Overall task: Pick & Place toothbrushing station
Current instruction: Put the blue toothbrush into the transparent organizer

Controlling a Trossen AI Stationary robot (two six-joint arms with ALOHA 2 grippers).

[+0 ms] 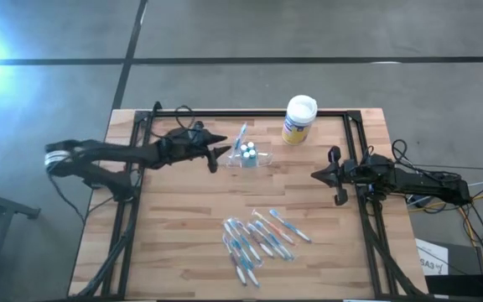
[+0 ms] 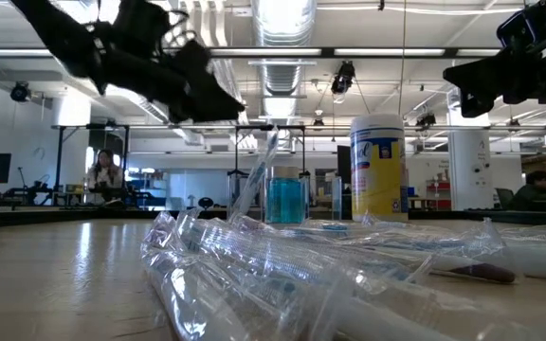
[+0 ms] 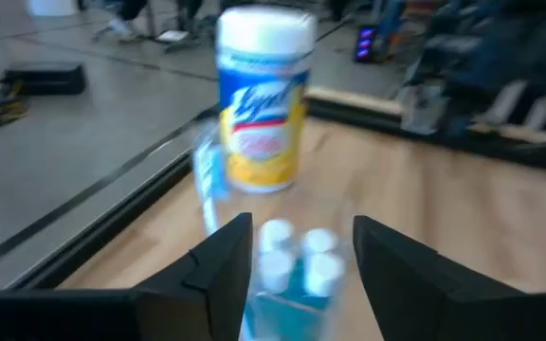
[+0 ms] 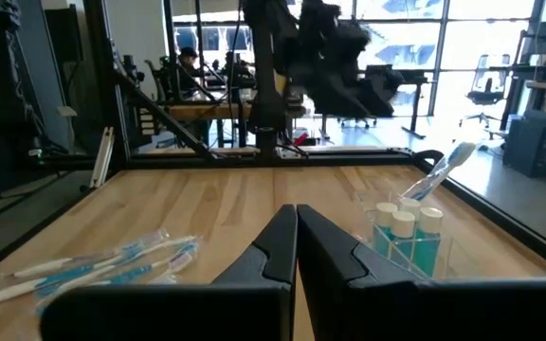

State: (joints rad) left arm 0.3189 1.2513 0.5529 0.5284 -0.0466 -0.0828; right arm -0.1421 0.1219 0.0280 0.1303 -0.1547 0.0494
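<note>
So on the left side, the left pincer (image 1: 222, 154) hangs above the wooden tabletop (image 1: 174, 218), fingers spread apart and gripping nothing, aimed right at the toothbrushing station (image 1: 247, 154). That's the little clear cup sitting just beside the fingertips, near the back-middle of the tabletop, with white-capped tubes (image 3: 297, 251) inside and one toothbrush (image 1: 242, 134) sticking up out of it at a tilt. A yellow wipes canister (image 1: 298, 119) with a white lid stands near it, farther back. Closer to the front there's a loose pile of wrapped toothbrushes (image 1: 258, 237). Over on the right, the right pincer (image 1: 325, 175) waits at the tabletop's edge, clenched tight and empty.
</note>
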